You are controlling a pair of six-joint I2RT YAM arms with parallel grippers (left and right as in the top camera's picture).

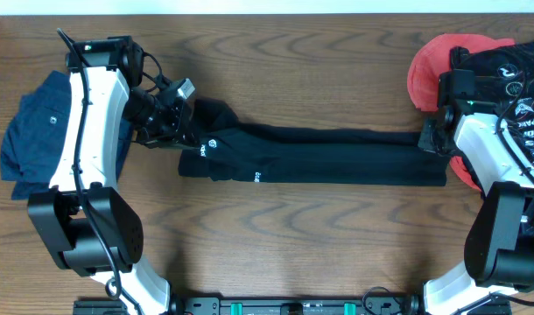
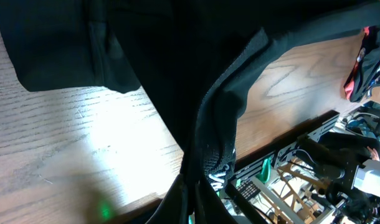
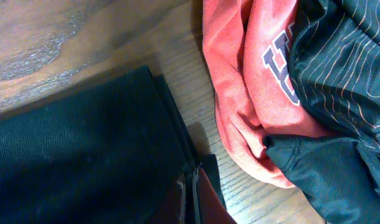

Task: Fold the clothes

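As black garment (image 1: 337, 157) spans table (image 1: 293, 236), left pincer (image 1: 190, 133), right pincer (image 1: 430, 140) pinch ends.

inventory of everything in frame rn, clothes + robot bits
black garment: 1, black with small white logos, a long strip across the table's middle
navy garment: 1, dark blue, left edge, partly under the left arm
red garment: 1, red with lettering, right-side pile
black printed garment: at least 1, black with line print, on the red one; exact count unclear
table: 1, brown wood grain
left arm: 1, white and black, left side
right arm: 1, white and black, right side
left gripper: 1, pinching the strip's left end
right gripper: 1, closed on the strip's right end
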